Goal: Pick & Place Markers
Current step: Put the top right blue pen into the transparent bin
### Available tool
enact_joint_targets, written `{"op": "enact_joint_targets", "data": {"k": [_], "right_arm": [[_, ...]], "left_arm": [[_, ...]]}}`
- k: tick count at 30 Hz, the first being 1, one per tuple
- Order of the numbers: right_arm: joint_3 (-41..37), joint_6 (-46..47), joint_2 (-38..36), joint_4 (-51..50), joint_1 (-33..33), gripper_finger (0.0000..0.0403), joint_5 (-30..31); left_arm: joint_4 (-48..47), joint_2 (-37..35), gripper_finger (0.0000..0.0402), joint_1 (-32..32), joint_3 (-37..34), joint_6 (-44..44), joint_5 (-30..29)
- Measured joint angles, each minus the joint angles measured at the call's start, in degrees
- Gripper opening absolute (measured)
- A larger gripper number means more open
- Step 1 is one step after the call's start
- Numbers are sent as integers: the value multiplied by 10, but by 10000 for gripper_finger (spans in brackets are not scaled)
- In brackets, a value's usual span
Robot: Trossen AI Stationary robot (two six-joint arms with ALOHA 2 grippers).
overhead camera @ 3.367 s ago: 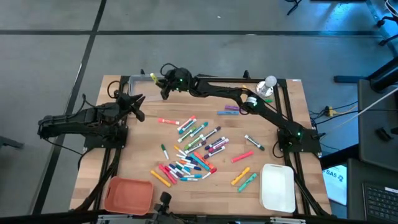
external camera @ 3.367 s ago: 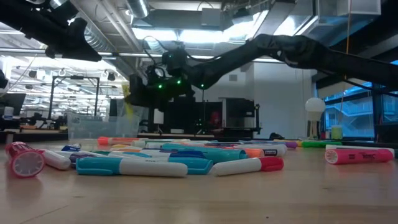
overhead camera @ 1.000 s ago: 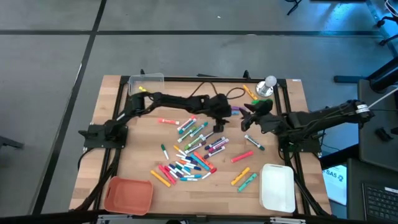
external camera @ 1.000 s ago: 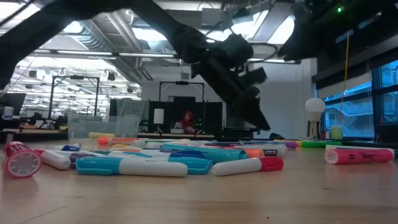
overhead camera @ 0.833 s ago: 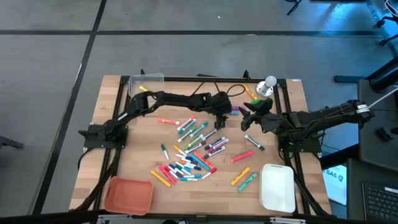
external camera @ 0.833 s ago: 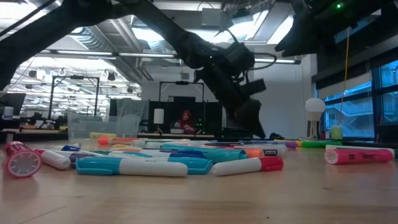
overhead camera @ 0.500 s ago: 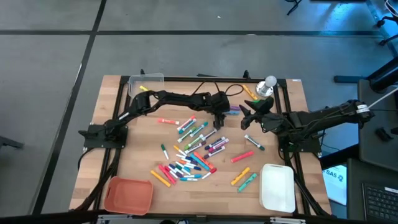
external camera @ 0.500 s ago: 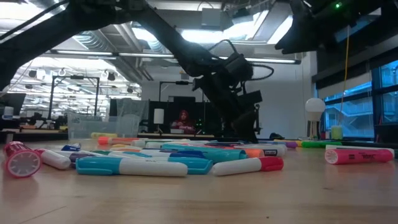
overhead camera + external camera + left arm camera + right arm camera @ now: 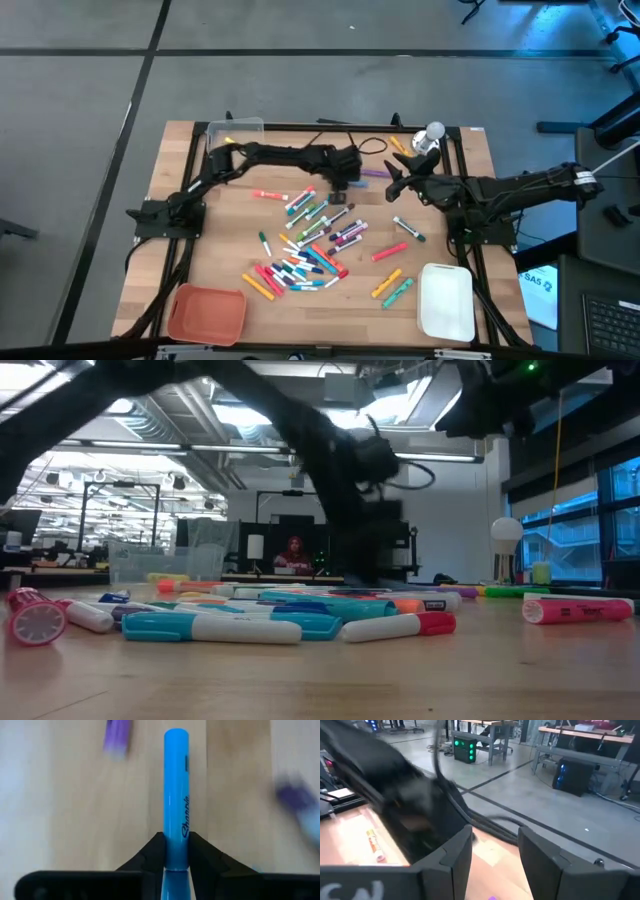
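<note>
Many coloured markers (image 9: 312,240) lie loose on the middle of the wooden table (image 9: 230,250), and the low view shows them lying in a row (image 9: 300,622). My left gripper (image 9: 345,177) reaches across to the far middle and is shut on a light blue marker (image 9: 176,780). My right gripper (image 9: 394,186) hovers open just to the right of it, with nothing between its fingers (image 9: 454,855). The right wrist view shows the left arm as a dark blur. My left gripper pinches the blue marker's barrel near its cap between its two fingers (image 9: 152,851). It comes from above on a steep slant. The marker lies across the fingers and sticks out beyond them, over the blurred tabletop.
A clear bin (image 9: 235,131) holding a yellow marker stands at the far left. An orange tray (image 9: 206,312) is at the near left, a white tray (image 9: 447,300) at the near right, and a white globe lamp (image 9: 433,136) at the far right. A purple marker lies between the grippers.
My left gripper tipped steeply down over the markers at the far middle and shut on the blue one. It has since drawn back a little toward the table's far left with the marker in its fingers.
</note>
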Motion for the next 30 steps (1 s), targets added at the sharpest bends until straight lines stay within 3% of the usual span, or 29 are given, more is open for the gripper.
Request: {"op": "enact_joint_targets", "data": {"k": [4,9,15,22,26,30], "right_arm": [[0,-19,0,20,-19,158,-17],[0,-61,7,66,-52,158,-52],[0,-74,27,99,-90,158,-89],[0,-86,39,125,-112,158,-120],[0,-86,39,139,-119,158,-119],[0,-88,39,167,-121,158,-119]], "left_arm": [[-146,-76,68,-2,-9,-3,-102],[-163,-194,64,4,-74,-39,-280],[-130,-356,65,66,-236,-89,-338],[-20,-522,65,201,-460,-134,-297],[-9,-551,70,266,-498,-172,-279],[-26,-543,86,313,-498,-177,-220]]}}
